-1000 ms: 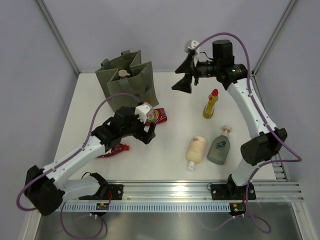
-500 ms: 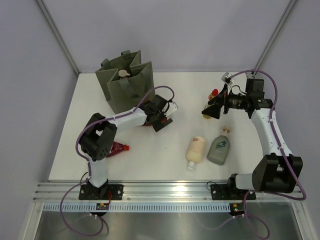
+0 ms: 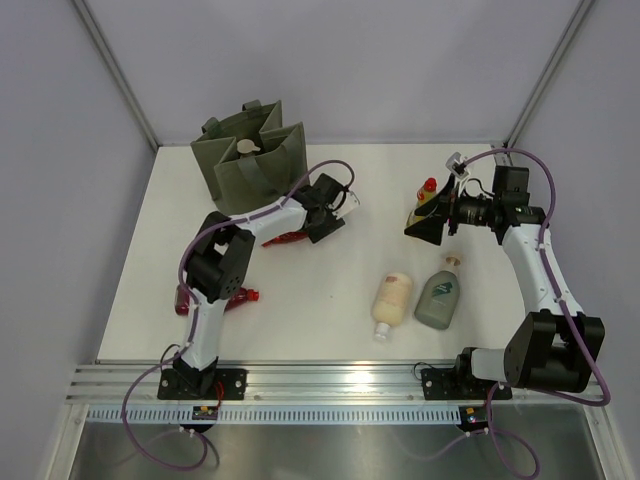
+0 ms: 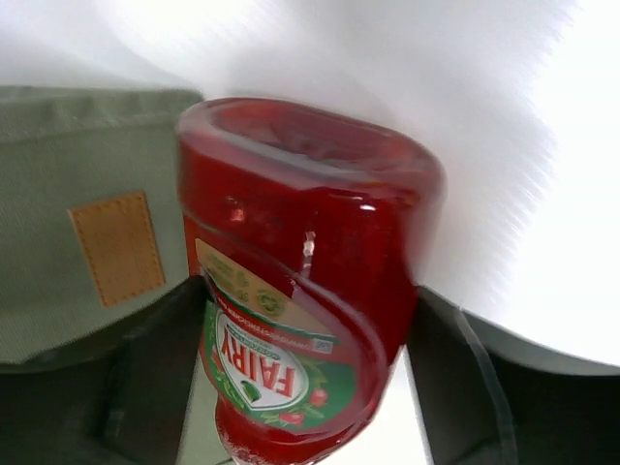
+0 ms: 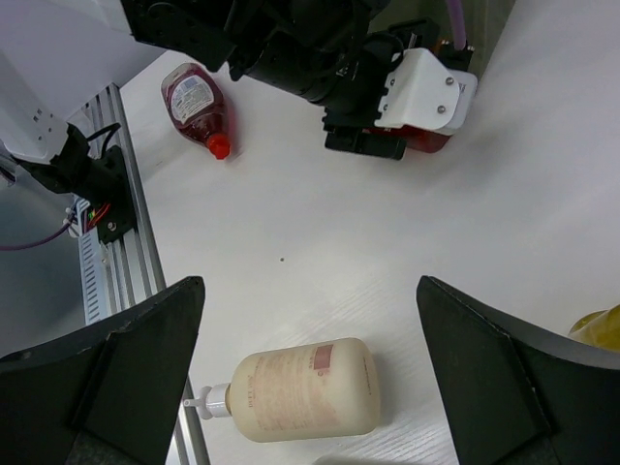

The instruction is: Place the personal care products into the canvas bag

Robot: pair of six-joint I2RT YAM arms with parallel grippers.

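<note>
A dark red bottle (image 4: 300, 252) lies beside the canvas bag (image 3: 250, 165), and my left gripper (image 3: 325, 222) is closing on it, a finger at each side. Little of this bottle (image 3: 285, 238) shows from above. The bag's orange-brown patch (image 4: 116, 247) faces the left wrist camera. A beige pump top (image 3: 246, 147) pokes out of the bag. My right gripper (image 3: 425, 222) hangs open in front of the yellow, red-capped bottle (image 3: 427, 200), holding nothing. Under it lie the cream bottle (image 5: 300, 397) and the grey-green pump bottle (image 3: 440, 295). A second dark red bottle (image 3: 240, 298) lies by the left arm's elbow.
Grey walls close in the table at the back and both sides. A metal rail (image 3: 340, 380) carrying the arm bases runs along the near edge. The left arm stretches across the table's left half, over the second red bottle (image 5: 197, 102).
My left arm reached out to the red bottle by the bag and its jaws began to close on it. My right arm came down from high at the back to the yellow bottle.
</note>
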